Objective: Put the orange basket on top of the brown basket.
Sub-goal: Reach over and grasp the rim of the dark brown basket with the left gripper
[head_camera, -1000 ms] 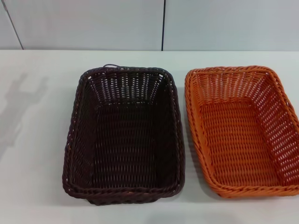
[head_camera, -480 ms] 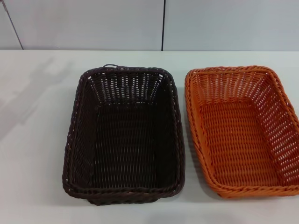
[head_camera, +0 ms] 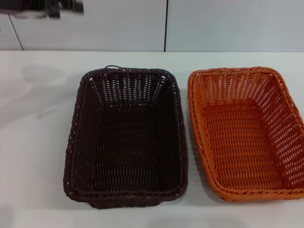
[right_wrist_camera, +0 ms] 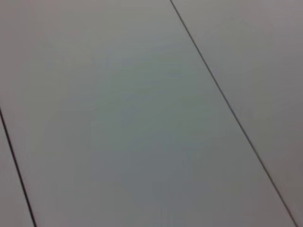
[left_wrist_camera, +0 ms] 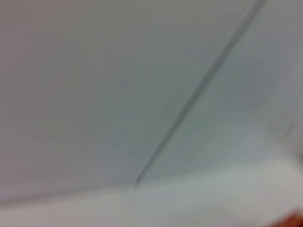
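Note:
The brown basket (head_camera: 126, 137) stands empty on the white table in the middle of the head view. The orange basket (head_camera: 244, 133) stands empty right beside it on its right, with a narrow gap between the rims. A small orange patch, probably this basket (left_wrist_camera: 291, 221), shows at the edge of the left wrist view. My left gripper (head_camera: 47, 8) is a dark blurred shape at the top left of the head view, high above the table's far left and far from both baskets. My right gripper is out of view.
The white table (head_camera: 38, 142) has bare surface to the left of the brown basket. A grey panelled wall (head_camera: 213, 23) stands behind the table. A faint shadow (head_camera: 40, 76) lies on the far left of the table. The right wrist view shows only wall panels (right_wrist_camera: 142, 118).
My left arm has come into the head view at the top left. Its shadow on the table has shifted toward the far edge and faded. The baskets have not moved.

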`<control>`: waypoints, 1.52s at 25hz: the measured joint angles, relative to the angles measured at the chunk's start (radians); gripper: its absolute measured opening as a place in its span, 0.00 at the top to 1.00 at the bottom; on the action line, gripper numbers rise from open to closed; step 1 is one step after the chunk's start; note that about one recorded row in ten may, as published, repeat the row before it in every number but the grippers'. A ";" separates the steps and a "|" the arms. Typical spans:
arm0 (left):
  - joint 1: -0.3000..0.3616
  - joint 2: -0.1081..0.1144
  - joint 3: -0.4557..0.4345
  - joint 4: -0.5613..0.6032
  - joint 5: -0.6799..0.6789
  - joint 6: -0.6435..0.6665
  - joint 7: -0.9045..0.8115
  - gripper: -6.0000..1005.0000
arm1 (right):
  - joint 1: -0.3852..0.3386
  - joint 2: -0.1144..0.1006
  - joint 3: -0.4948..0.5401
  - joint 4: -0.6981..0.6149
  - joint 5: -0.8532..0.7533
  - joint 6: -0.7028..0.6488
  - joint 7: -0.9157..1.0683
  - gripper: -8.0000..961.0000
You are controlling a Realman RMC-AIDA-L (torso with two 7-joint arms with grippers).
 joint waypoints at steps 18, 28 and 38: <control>0.010 -0.290 -0.070 -0.445 0.628 -0.393 -0.296 0.23 | 0.013 -0.014 0.026 0.000 0.000 0.098 -0.001 0.36; 0.092 -0.294 0.006 -0.410 0.623 -0.321 -0.358 0.24 | 0.012 -0.014 0.021 0.007 0.000 0.101 -0.002 0.36; 0.096 -0.298 0.062 -0.349 0.621 -0.301 -0.361 0.26 | 0.012 -0.014 0.015 0.008 -0.005 0.102 -0.002 0.36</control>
